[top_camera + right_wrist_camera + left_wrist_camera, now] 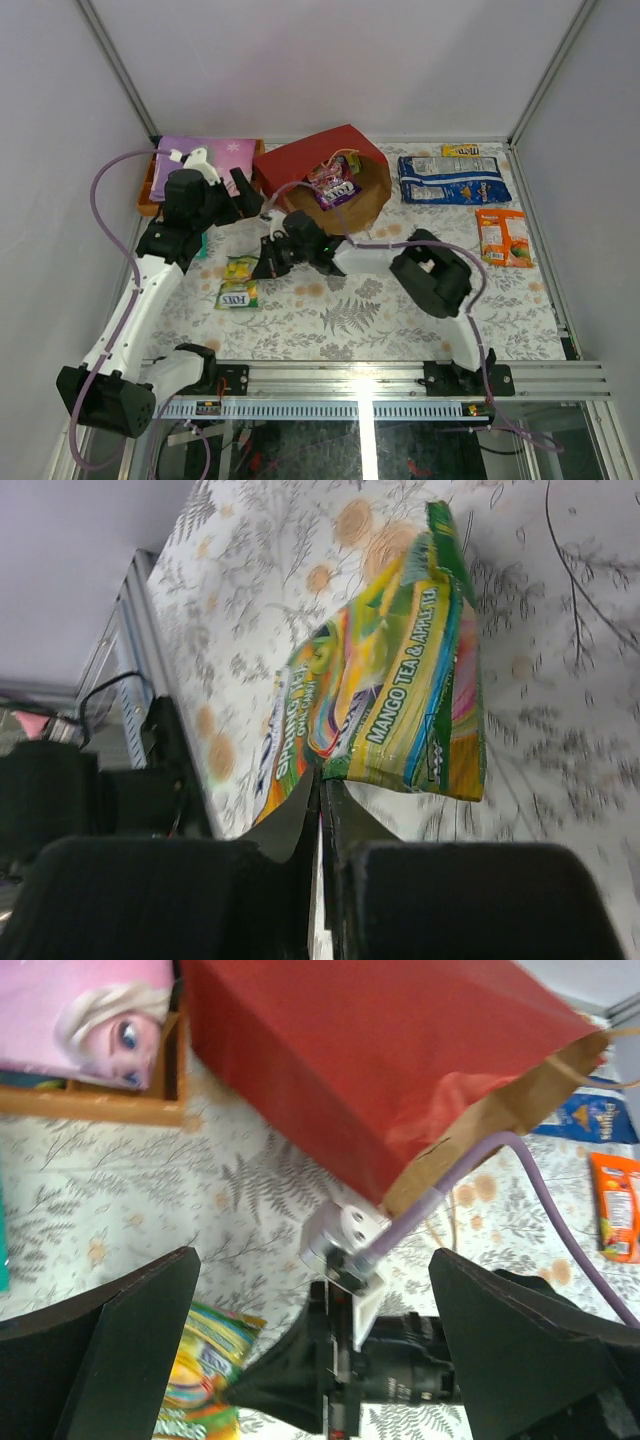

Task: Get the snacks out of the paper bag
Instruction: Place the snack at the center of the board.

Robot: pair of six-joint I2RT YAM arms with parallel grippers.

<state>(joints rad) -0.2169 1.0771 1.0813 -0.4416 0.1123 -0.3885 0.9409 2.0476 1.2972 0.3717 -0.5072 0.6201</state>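
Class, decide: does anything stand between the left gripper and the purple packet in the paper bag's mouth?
Yes. The red side wall of the paper bag lies between the left gripper and the purple packet; the right arm crosses before the mouth.

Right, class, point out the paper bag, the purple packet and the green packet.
paper bag (310, 160), top view, its red upper side.
purple packet (335, 186), top view, its middle.
green packet (400, 700), right wrist view, its printed face.
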